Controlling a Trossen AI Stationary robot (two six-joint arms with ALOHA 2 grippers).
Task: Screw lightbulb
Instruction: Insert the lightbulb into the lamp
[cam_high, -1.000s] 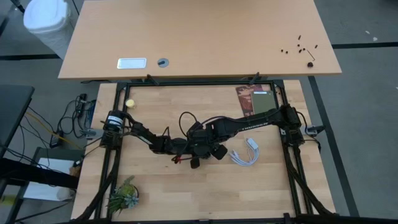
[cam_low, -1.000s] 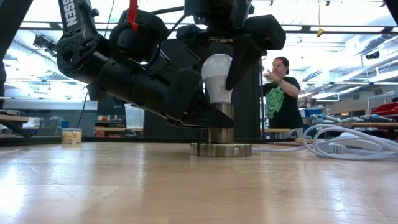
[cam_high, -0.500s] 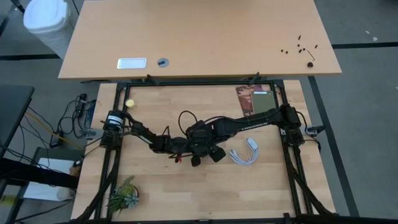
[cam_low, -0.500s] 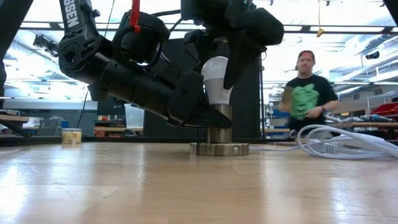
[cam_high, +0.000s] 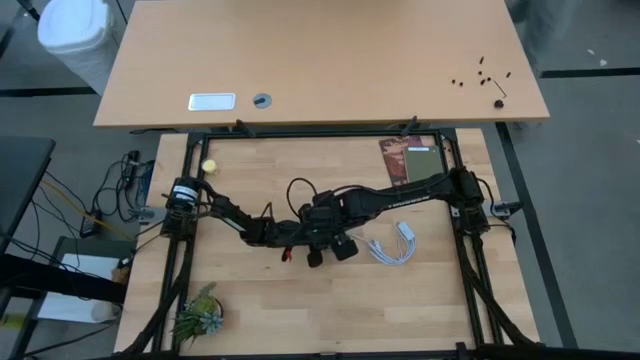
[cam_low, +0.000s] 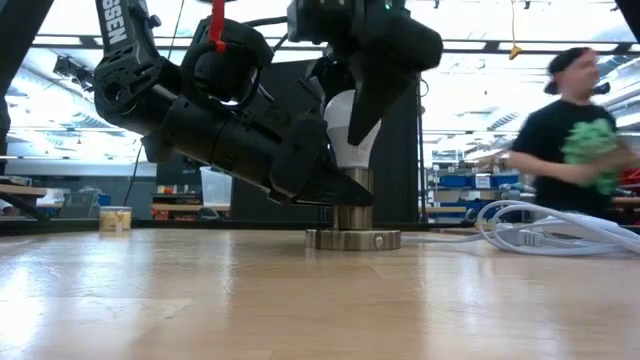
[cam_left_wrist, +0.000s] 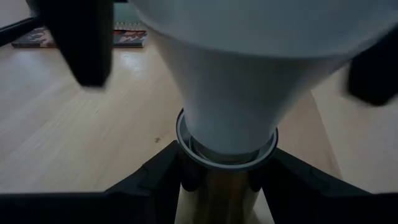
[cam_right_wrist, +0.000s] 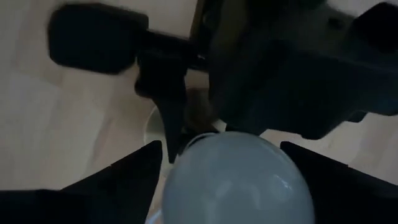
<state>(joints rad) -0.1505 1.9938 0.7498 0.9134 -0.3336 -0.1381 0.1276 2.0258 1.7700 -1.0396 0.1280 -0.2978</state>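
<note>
Right now the right tool (cam_low: 350, 105) is reaching down over the lightbulb (cam_low: 347, 125) from above, its fingers (cam_right_wrist: 118, 177) straddling the frosted dome on two sides; they are still open around the glass and closing, so I judge it is not yet grasping the lightbulb. The left tool (cam_left_wrist: 227, 180) is coming in low and nearly level from about 9 o'clock, and its two dark fingers (cam_left_wrist: 158, 171) are clamping the metal socket stem (cam_low: 353, 200) just under the bulb's pale collar, steadying it.

The relation that matters is vertical: the lightbulb is standing upright, its long axis running straight up from the socket, dome up and narrow base down inside the socket's mouth. The right tool is lying directly on that axis, so any turning would be about its own wrist line, while the left tool is meeting the axis at a right angle. Both are at the bulb; the right is the one around the glass.

The socket is the only holder here, and it is holding the bulb's base; how deep the threads are seated cannot be told. Its round base disc (cam_low: 353, 240) is resting flat on the wooden surface (cam_low: 300, 300) near the middle. A coiled white cable (cam_high: 395, 245) is lying at about 3 o'clock from the socket, and a small jar with yellow contents (cam_high: 209, 166) well off towards 10 o'clock.
</note>
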